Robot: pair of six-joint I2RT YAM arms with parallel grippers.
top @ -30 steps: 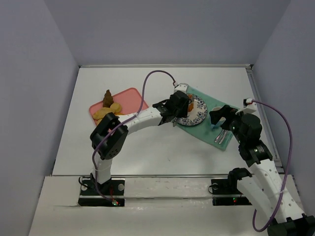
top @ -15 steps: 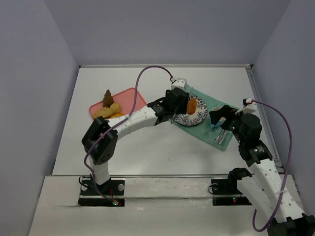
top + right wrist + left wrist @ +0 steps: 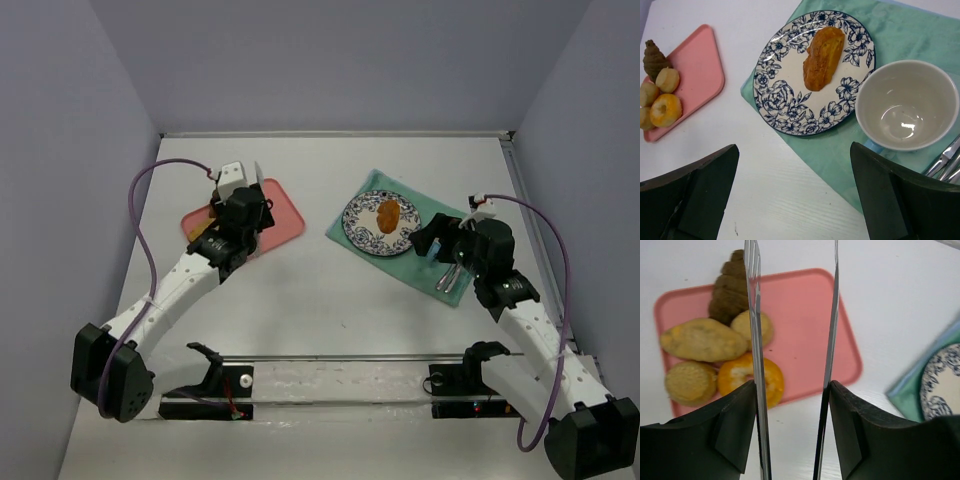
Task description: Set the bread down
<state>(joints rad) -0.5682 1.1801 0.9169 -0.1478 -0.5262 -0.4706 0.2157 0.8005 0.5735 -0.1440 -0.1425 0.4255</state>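
Note:
The bread [image 3: 387,213], a golden oblong roll, lies on the blue floral plate [image 3: 355,225] with no gripper touching it. The right wrist view shows the bread [image 3: 823,56] on that plate [image 3: 775,100]. My left gripper [image 3: 245,205] hovers over the pink tray [image 3: 285,215], far left of the plate. It is partly open, and in the left wrist view the left gripper [image 3: 793,290] has only tray, table and parts of pastries between its fingers. My right gripper [image 3: 430,240] hangs open above the green mat [image 3: 420,265] with nothing in it; its own camera shows the green mat, plate and bowl ahead of the right gripper [image 3: 795,200].
Several pastries, among them a glazed ring [image 3: 747,382] and a brown twisted one [image 3: 730,292], lie on the pink tray [image 3: 805,330]. A white bowl [image 3: 907,105] and cutlery [image 3: 947,160] rest on the green mat [image 3: 840,145] right of the plate.
The left gripper has let go of the bread on the plate and swung far left to above the pink tray. The right arm shifted slightly.

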